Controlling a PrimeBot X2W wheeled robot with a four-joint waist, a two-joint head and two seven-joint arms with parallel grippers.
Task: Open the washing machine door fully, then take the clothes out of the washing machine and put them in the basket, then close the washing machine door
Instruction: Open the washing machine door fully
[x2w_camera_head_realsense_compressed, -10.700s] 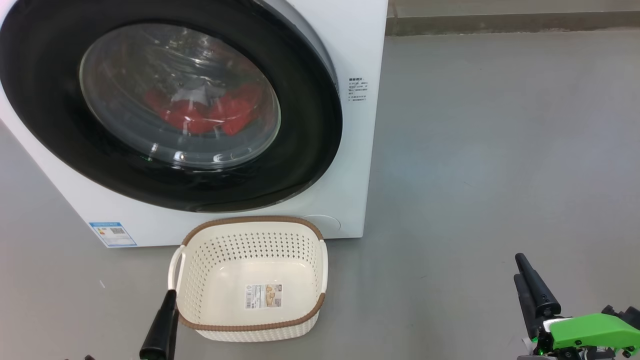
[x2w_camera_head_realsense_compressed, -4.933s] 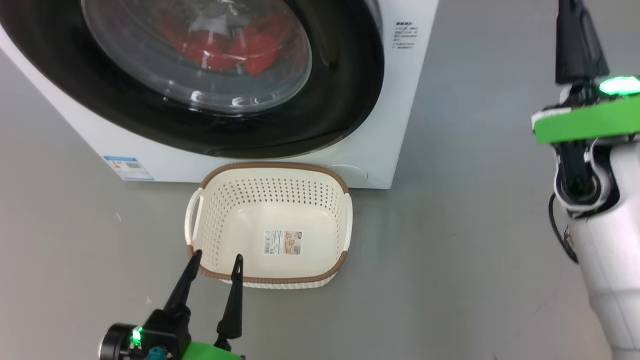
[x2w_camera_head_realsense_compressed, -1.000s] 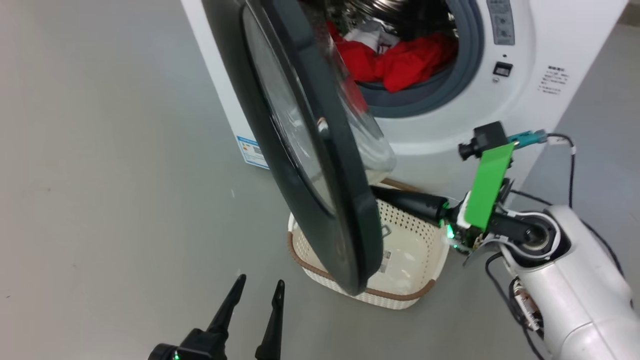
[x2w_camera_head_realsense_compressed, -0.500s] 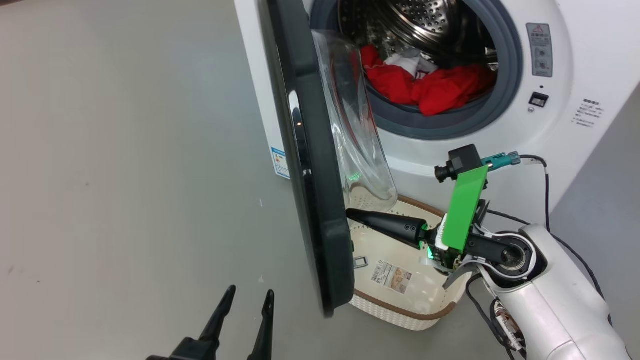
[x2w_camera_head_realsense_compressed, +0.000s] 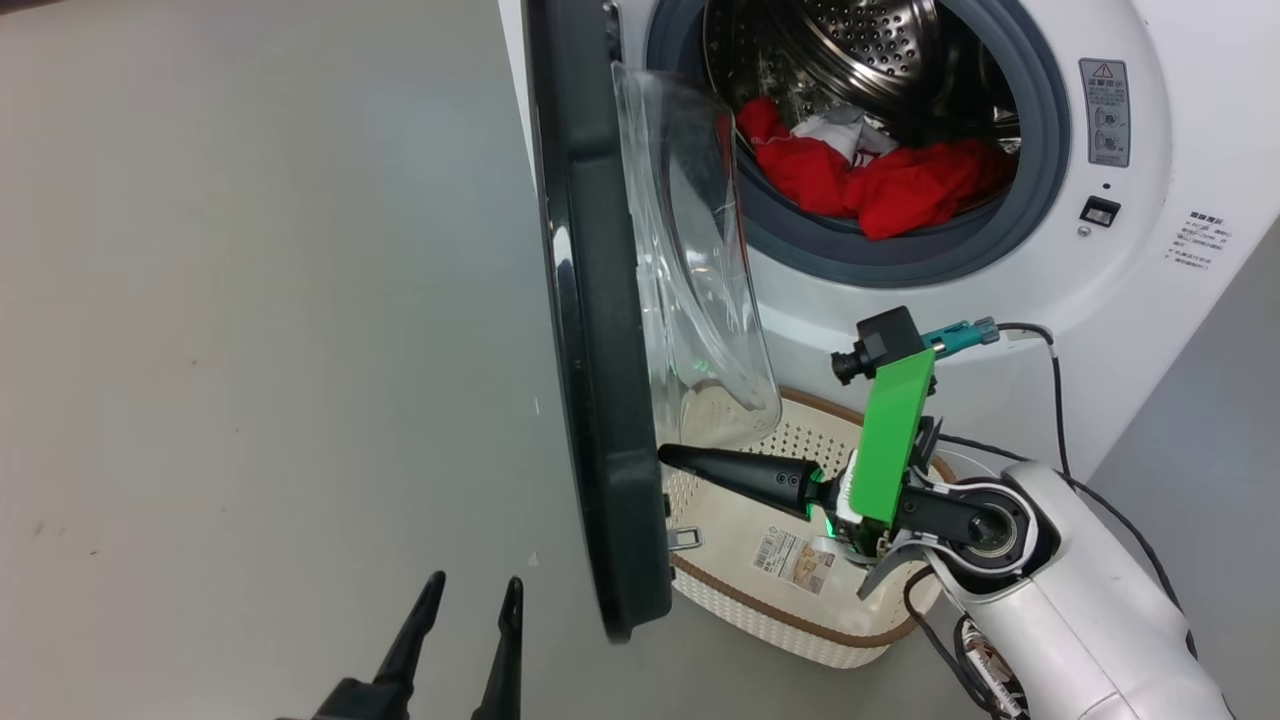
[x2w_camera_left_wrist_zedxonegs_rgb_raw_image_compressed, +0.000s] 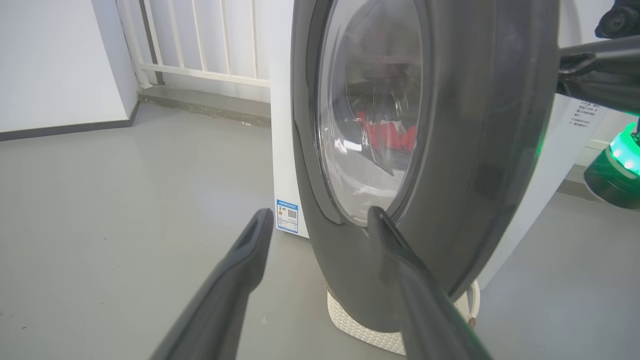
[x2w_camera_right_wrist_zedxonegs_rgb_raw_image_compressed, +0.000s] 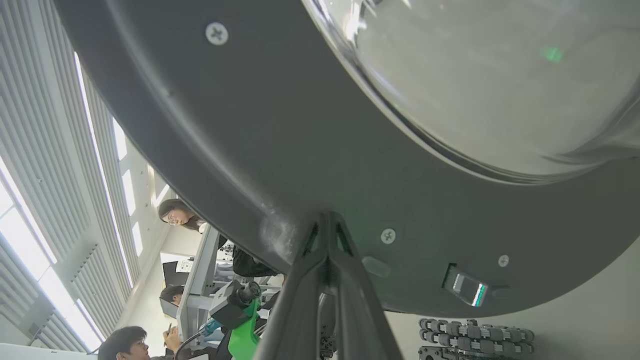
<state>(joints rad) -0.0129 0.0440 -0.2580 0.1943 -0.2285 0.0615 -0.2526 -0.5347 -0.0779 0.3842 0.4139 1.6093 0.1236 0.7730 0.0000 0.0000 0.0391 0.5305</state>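
The washing machine (x2w_camera_head_realsense_compressed: 1150, 130) stands with its door (x2w_camera_head_realsense_compressed: 590, 350) swung out, edge-on to my head view, its glass bowl (x2w_camera_head_realsense_compressed: 700, 280) facing the drum. Red and white clothes (x2w_camera_head_realsense_compressed: 880, 185) lie in the drum's front. The basket (x2w_camera_head_realsense_compressed: 800, 640) sits on the floor below the opening, partly behind the door. My right gripper (x2w_camera_head_realsense_compressed: 665, 455) is shut, its tip against the door's inner rim (x2w_camera_right_wrist_zedxonegs_rgb_raw_image_compressed: 250, 125) above the basket. My left gripper (x2w_camera_head_realsense_compressed: 475, 580) stands open low on the door's outer side (x2w_camera_left_wrist_zedxonegs_rgb_raw_image_compressed: 475, 150), holding nothing. The clothes (x2w_camera_left_wrist_zedxonegs_rgb_raw_image_compressed: 387, 135) show through the glass.
Bare grey floor (x2w_camera_head_realsense_compressed: 250, 300) spreads to the left of the door. A metal latch hook (x2w_camera_head_realsense_compressed: 685, 538) sticks out of the door's inner face. A cable (x2w_camera_head_realsense_compressed: 1050, 400) loops from my right wrist. Three people (x2w_camera_right_wrist_zedxonegs_rgb_raw_image_compressed: 175, 215) sit beyond the door in the right wrist view.
The door has swung further open, with my shut right gripper moving left against its inner rim. The head camera has shifted too. My left gripper stays open.
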